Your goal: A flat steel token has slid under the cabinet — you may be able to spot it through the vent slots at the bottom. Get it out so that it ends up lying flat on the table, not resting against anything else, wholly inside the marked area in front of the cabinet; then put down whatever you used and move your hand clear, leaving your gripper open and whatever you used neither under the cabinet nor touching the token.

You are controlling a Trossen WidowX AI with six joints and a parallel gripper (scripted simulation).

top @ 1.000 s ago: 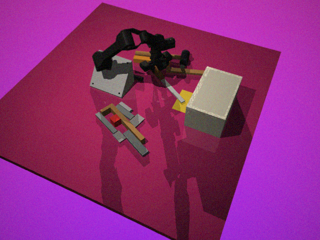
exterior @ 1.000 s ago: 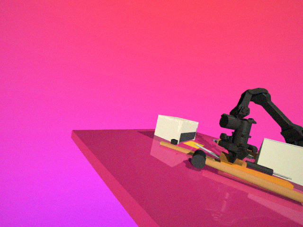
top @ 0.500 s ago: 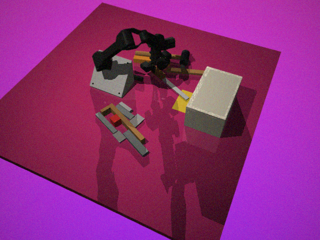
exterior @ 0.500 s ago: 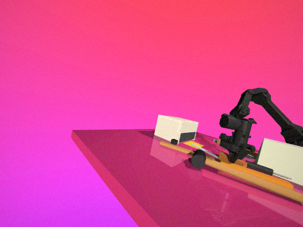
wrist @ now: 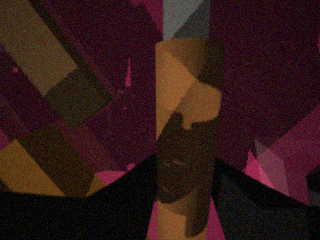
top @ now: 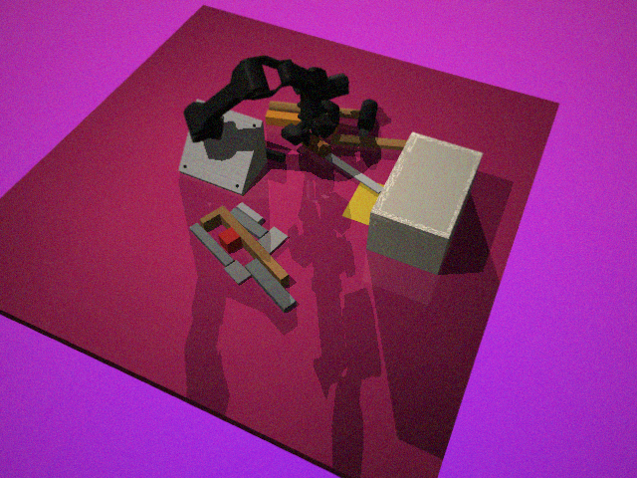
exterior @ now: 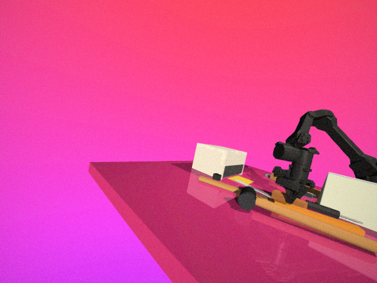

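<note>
My gripper (top: 310, 139) (exterior: 290, 200) (wrist: 182, 161) is shut on the orange-brown handle (top: 320, 146) (exterior: 278, 196) (wrist: 175, 75) of a tool with a long, flat grey blade (top: 354, 173) (exterior: 254, 188) (wrist: 175, 17). The blade points at the pale cabinet (top: 427, 185) (exterior: 208, 160); its far end is over the yellow marked area (top: 359, 206) (exterior: 245, 180), close to the cabinet front. Whether the tip reaches under the cabinet I cannot tell. A dark opening (exterior: 234, 170) shows low in the cabinet front. The steel token is not seen in any view.
A mallet with a black head (top: 367, 115) (exterior: 246, 198), an orange bar (top: 281, 118) (exterior: 337, 220) and a wooden strip (top: 377, 141) (exterior: 217, 183) lie beside the gripper. A black handle (top: 277, 155) (exterior: 323, 209) lies near the arm's base. Grey and wooden pieces surround a red block (top: 230, 239).
</note>
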